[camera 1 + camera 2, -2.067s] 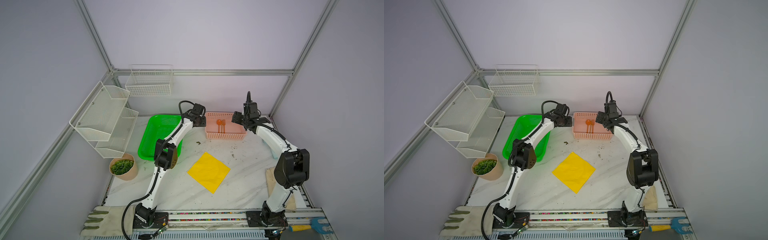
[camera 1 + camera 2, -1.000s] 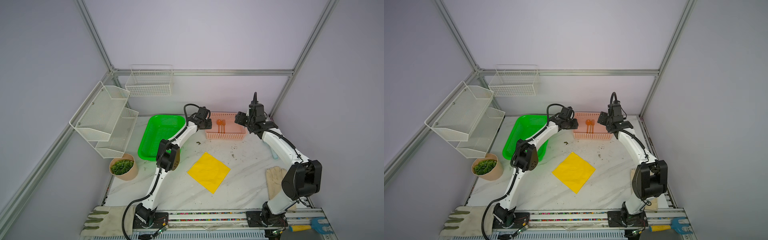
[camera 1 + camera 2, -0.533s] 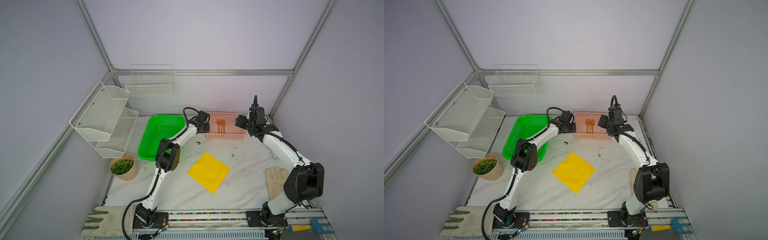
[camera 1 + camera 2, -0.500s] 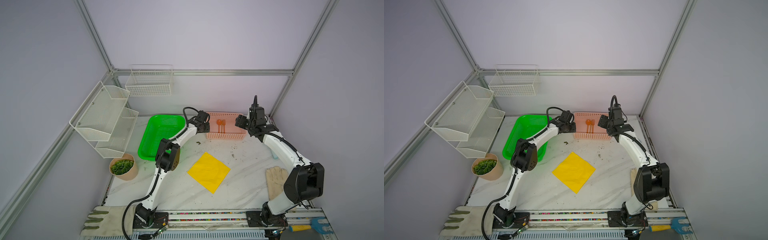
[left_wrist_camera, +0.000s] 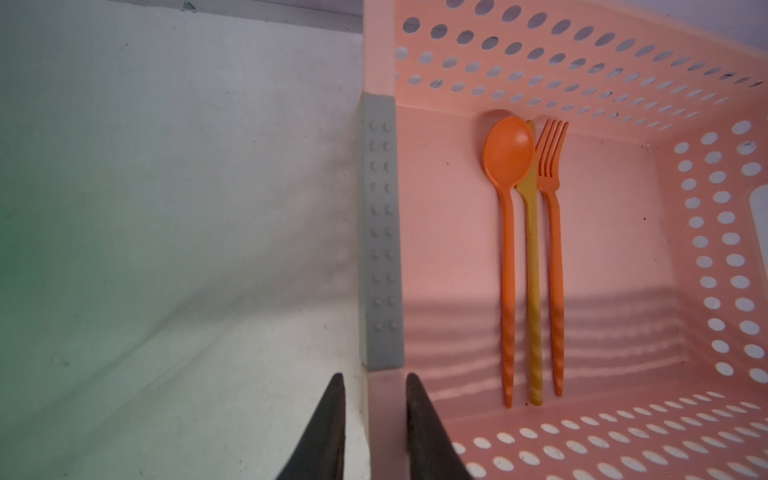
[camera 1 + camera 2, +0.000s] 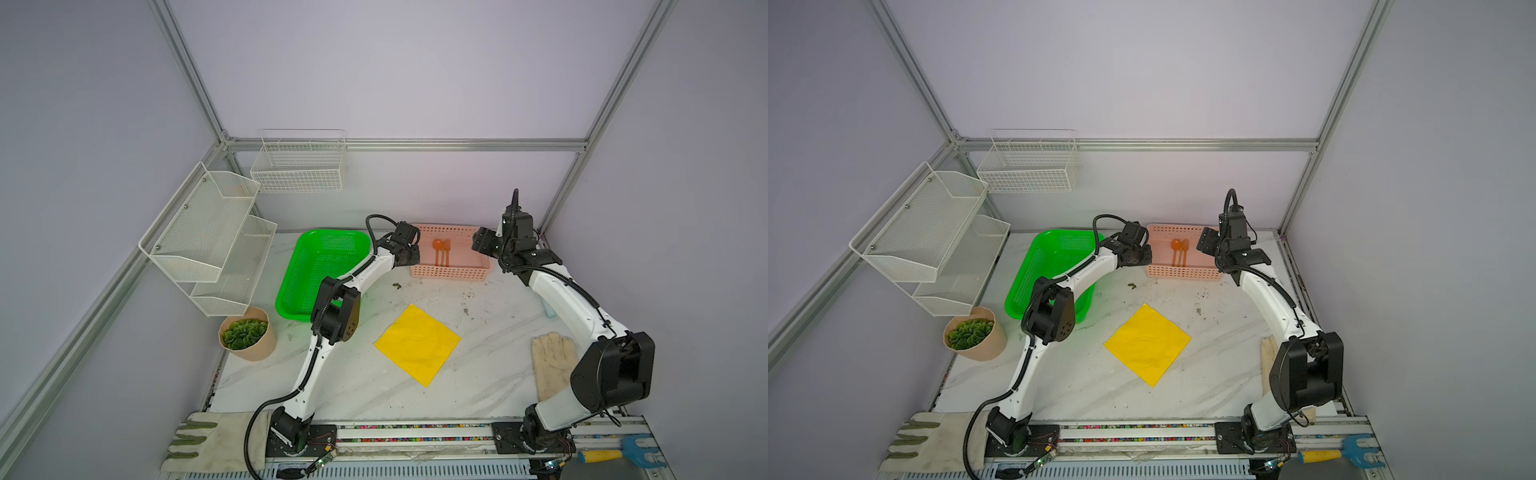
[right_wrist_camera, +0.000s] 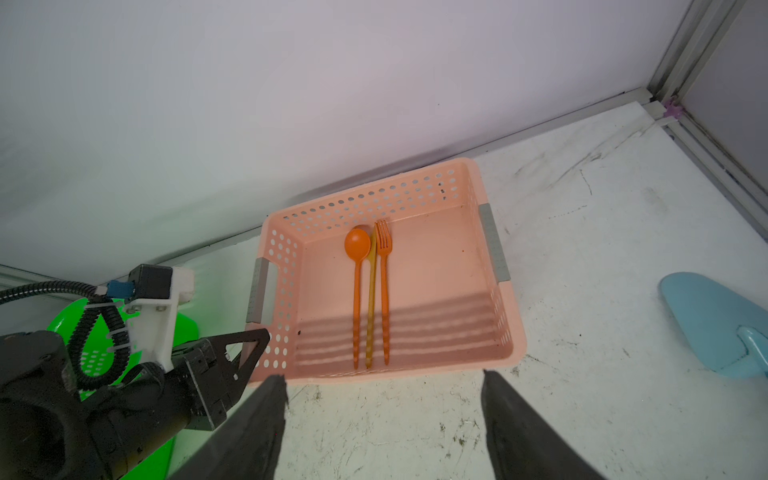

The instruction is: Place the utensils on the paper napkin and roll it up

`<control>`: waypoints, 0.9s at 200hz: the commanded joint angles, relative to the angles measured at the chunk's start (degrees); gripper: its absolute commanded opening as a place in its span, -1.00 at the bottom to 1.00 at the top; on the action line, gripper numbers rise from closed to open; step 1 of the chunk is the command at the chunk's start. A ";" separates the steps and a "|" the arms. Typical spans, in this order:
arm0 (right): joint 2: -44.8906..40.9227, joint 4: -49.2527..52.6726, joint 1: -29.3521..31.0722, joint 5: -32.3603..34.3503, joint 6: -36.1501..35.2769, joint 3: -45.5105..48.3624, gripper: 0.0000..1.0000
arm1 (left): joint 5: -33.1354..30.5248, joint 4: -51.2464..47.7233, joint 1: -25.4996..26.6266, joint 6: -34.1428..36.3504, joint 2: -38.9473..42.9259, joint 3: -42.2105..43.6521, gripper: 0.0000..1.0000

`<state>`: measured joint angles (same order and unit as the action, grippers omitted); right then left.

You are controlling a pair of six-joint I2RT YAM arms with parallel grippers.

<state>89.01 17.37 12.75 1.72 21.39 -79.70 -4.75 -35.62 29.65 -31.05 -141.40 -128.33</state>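
Note:
The orange spoon (image 5: 508, 153) and orange fork (image 5: 550, 158) lie side by side in the pink basket (image 5: 582, 62), with a yellowish knife (image 5: 533, 270) between them. In both top views they sit mid-basket: spoon (image 6: 437, 248), fork (image 6: 1185, 250). My left gripper (image 5: 374, 376) straddles the basket's wall at its front-left corner. Its jaws are closed down narrow, the inner finger against the wall. My right gripper (image 7: 383, 376) hovers open just in front of the basket (image 7: 374, 195), holding nothing. The yellow paper napkin (image 6: 417, 345) lies flat mid-table.
A green basket (image 6: 324, 266) stands left of the pink one. A potted plant (image 6: 247, 338) and wire shelves (image 6: 208, 232) are at the left. A beige glove (image 6: 552, 365) lies under the right arm. A light-blue trowel (image 7: 715, 324) rests to the right.
My left gripper has settled onto the pink basket's corner and its jaws have narrowed round the wall. The right arm has drawn slightly back from the basket, its jaws unchanged.

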 commanded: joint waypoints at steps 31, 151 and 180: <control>-1.83 -0.78 0.06 0.91 0.34 0.33 0.51 | -4.46 -0.41 -0.25 -2.25 4.80 5.35 -0.68; 10.13 3.11 1.82 -3.39 -5.68 -7.26 0.47 | -9.60 -0.77 -2.03 -7.28 14.69 22.35 -0.72; 16.07 5.94 4.58 -2.40 -6.79 -13.31 0.43 | -10.06 -0.65 -3.24 -7.15 16.15 24.24 -0.68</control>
<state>101.73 19.97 14.92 -0.62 16.93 -88.07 -12.86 -35.79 28.08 -37.06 -128.57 -107.11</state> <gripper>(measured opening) 0.720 0.144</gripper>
